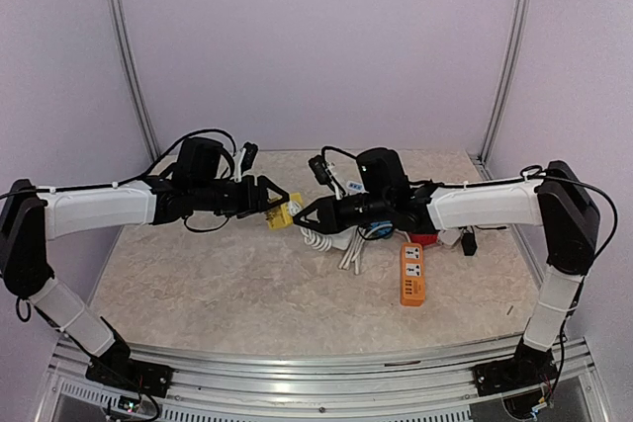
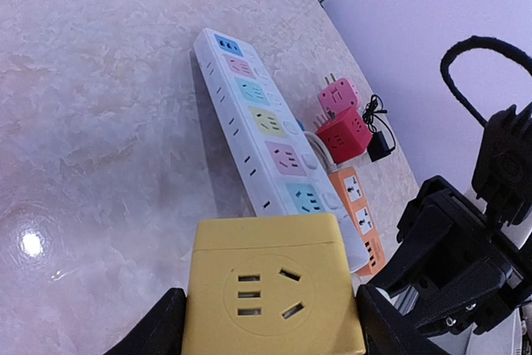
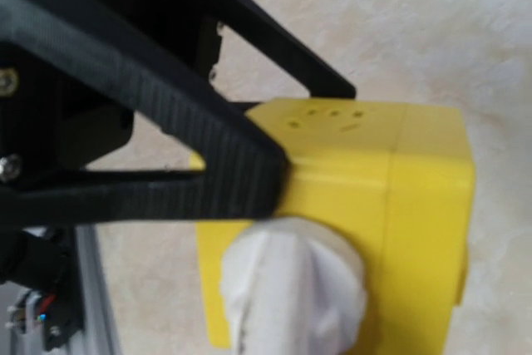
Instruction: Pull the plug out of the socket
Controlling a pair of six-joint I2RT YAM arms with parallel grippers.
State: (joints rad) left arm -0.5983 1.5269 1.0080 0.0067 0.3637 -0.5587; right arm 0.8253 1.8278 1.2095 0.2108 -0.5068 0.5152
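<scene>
The plug [image 3: 291, 297], white and rounded, is sitting in one face of the yellow socket cube [image 3: 399, 205], and we are seeing it clearly only from the right wrist. The left fingers [image 2: 160, 332] are gripping the cube on its two sides, holding it off the surface [image 1: 227, 284], left of the middle and nearer the far edge. The cube's free face with its slots is pointing toward the left wrist camera. The right fingers [image 1: 316, 210] are reaching in from the other side, their tips right at the cube. We cannot tell whether they are closed on the plug or only beside it.

Just beyond, a white power strip [image 2: 266, 135] with coloured outlets is lying flat. A red cube [image 2: 345, 135] and a pink cube [image 2: 337, 97] are standing at its far side. An orange strip [image 1: 412, 274] is lying toward the right edge.
</scene>
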